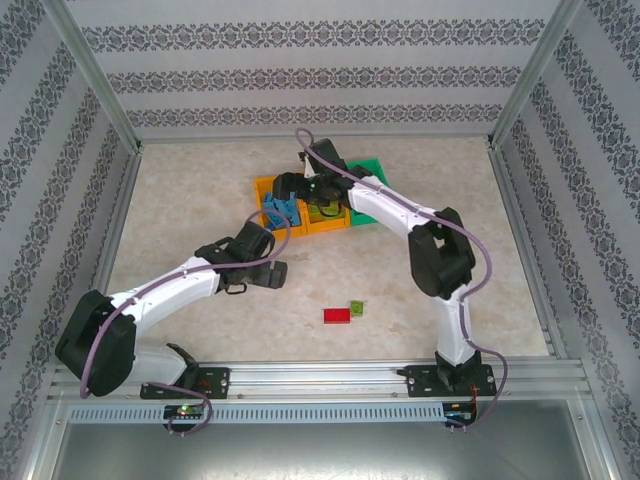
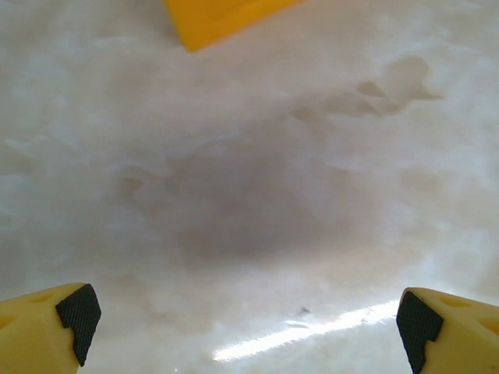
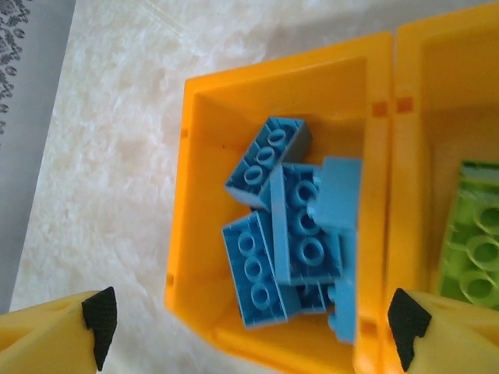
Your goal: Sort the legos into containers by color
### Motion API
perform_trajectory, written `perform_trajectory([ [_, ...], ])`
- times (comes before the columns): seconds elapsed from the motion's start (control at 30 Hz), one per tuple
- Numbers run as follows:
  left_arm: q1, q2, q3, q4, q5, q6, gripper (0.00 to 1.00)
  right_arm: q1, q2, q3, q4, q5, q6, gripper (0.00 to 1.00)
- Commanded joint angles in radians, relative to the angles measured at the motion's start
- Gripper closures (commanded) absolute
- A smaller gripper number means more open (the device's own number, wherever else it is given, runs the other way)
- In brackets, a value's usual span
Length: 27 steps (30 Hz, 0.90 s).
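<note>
Striped patterned walls (image 1: pixel 320 80) at top, left, right of frame. Beige marbled tabletop (image 1: pixel 180 190) centre. Aluminium rail (image 1: pixel 320 375) along bottom edge.

- The left gripper (image 2: pixel 248 331) hangs over the pale marbled table (image 2: pixel 351 202), jaws spread wide.
- A corner of an orange container (image 2: pixel 222 15) shows at the top edge.

The left arm is reaching forward low, left gripper (image 2: pixel 249 323) gaping wide, while the right arm is stretching farther, right gripper (image 3: pixel 253 321) spread empty.
</note>
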Motion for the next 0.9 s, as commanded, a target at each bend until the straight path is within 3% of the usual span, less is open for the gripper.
perform_trajectory([
  [0.0,-0.093,-0.029,-0.023,0.072,0.051,0.009,0.0,-0.007,-0.14,-0.114,0.025,0.062,-0.084,0.03],
  [0.13,-0.182,-0.056,-0.067,0.188,0.159,0.187,0.0,-0.054,-0.255,-0.288,0.045,0.081,-0.119,0.02],
  [0.27,-0.205,-0.042,-0.071,0.235,0.271,0.371,0.0,-0.121,-0.366,-0.453,0.067,0.103,-0.119,0.02],
  [0.47,-0.228,0.052,-0.062,0.286,0.408,0.488,0.04,-0.243,-0.558,-0.65,0.083,0.173,-0.117,0.02],
  [0.7,-0.377,0.231,0.036,0.278,0.257,0.589,0.04,-0.392,-0.76,-0.821,0.058,0.214,-0.115,0.02],
  [0.87,-0.401,0.306,0.087,0.298,0.26,0.639,0.05,-0.481,-0.848,-0.913,0.037,0.19,-0.106,0.02],
])
